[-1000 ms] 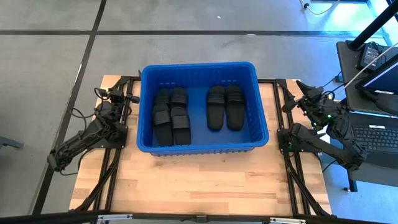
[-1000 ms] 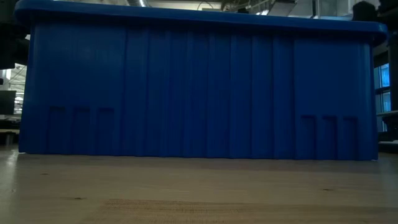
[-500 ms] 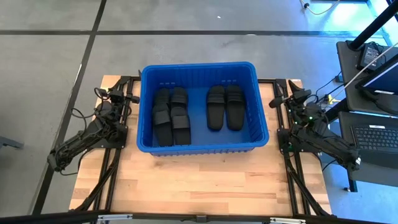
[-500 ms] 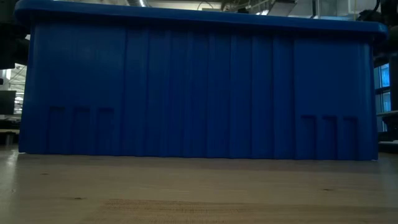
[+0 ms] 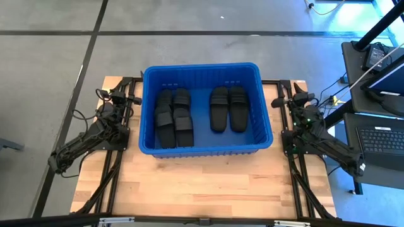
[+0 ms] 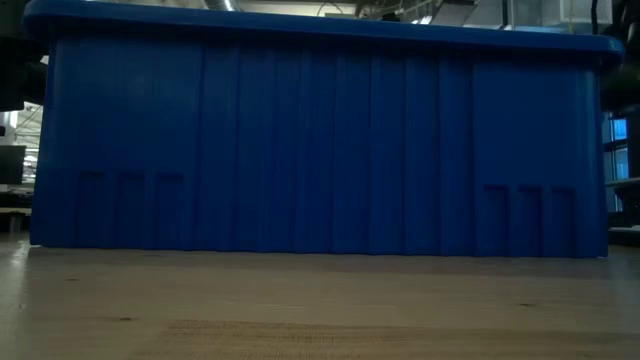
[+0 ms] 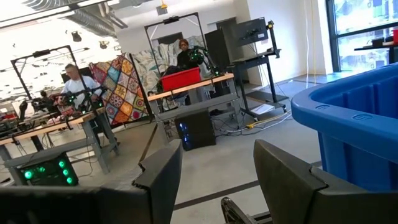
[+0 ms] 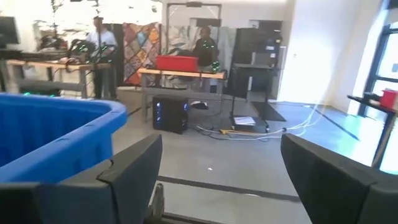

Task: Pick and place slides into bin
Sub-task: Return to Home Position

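Observation:
The blue bin [image 5: 205, 146] stands in the middle of the table; the low view shows only its near wall [image 6: 320, 140]. Several black slides lie flat on the bin's floor: a stacked group [image 5: 173, 118] at the left and a pair [image 5: 228, 108] at the right. My left gripper [image 5: 134, 99] stands open outside the bin's left wall, near its far corner, and its fingers [image 7: 211, 177] have nothing between them. My right gripper [image 5: 278, 101] stands open outside the bin's right wall, and its fingers [image 8: 217, 171] are also bare. Both wrist views catch a corner of the bin [image 7: 354, 118] [image 8: 50, 134].
Bare wooden tabletop [image 5: 202, 183] lies between the bin and the near edge. A desk with a laptop [image 5: 382, 135] stands beyond the table's right edge. The wrist views show people at workbenches [image 7: 74, 81] [image 8: 202, 43] in the room behind.
My right arm has folded down beside the bin's right wall. Its gripper has sunk, moved toward the bin's far right corner and tipped to level, staying open. The left arm, the bin and the slides have kept still.

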`<state>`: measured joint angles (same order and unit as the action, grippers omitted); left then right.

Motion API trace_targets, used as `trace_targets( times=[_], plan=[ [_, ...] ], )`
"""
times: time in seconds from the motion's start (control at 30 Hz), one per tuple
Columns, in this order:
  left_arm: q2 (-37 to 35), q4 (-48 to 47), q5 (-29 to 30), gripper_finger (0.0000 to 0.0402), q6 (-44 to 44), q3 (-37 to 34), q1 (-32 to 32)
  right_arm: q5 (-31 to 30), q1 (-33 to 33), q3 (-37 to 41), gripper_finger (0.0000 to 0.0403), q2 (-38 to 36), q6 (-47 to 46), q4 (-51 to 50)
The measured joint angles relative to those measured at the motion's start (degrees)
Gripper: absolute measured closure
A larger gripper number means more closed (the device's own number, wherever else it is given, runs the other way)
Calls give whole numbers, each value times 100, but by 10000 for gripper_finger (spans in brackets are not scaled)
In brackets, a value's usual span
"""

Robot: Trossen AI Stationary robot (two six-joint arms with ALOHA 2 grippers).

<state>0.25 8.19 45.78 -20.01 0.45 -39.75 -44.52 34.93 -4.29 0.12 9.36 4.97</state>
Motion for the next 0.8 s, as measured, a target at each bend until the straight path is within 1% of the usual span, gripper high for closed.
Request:
trace_targets(
  times=[0.23, 0.43, 0.63, 0.7, 0.8],
  plan=[
    [0, 0, 0, 207, 0, 0, 0, -1, 444, 273, 76, -2, -44, 568],
    [0, 0, 0, 207, 0, 0, 0, 1, 652, 286, 76, -1, -29, 560],
    [0, 0, 0, 207, 0, 0, 0, 5, 745, 286, 76, -2, -283, 383],
    [0, 0, 0, 207, 0, 0, 0, 1, 765, 286, 76, 0, -123, 308],
    [0, 0, -1, 207, 2, 0, 0, 5, 766, 286, 76, 0, 373, 231]
  ],
)
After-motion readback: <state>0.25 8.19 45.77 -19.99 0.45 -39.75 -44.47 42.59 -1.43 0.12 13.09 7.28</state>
